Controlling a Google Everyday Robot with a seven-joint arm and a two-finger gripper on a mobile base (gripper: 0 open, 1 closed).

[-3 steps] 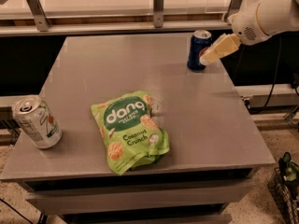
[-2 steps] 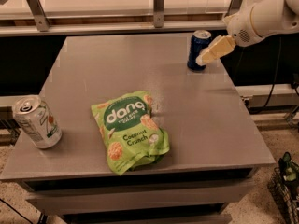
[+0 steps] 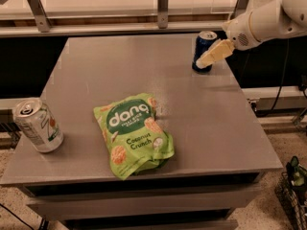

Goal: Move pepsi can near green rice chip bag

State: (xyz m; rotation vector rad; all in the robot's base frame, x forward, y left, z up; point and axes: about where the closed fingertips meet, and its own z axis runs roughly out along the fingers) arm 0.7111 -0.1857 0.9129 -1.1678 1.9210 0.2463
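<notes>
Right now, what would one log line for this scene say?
gripper: at pepsi can, far right of table | chip bag: near front, apart | white can: front left edge

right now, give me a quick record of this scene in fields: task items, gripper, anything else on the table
pepsi can: upright, far right corner of the table
green rice chip bag: lying flat, front centre, label up
gripper: at the pepsi can, reaching in from the right, crossing the can's lower part in view
white-silver can: upright, front left edge
task state: not done; pepsi can and green rice chip bag are well apart
</notes>
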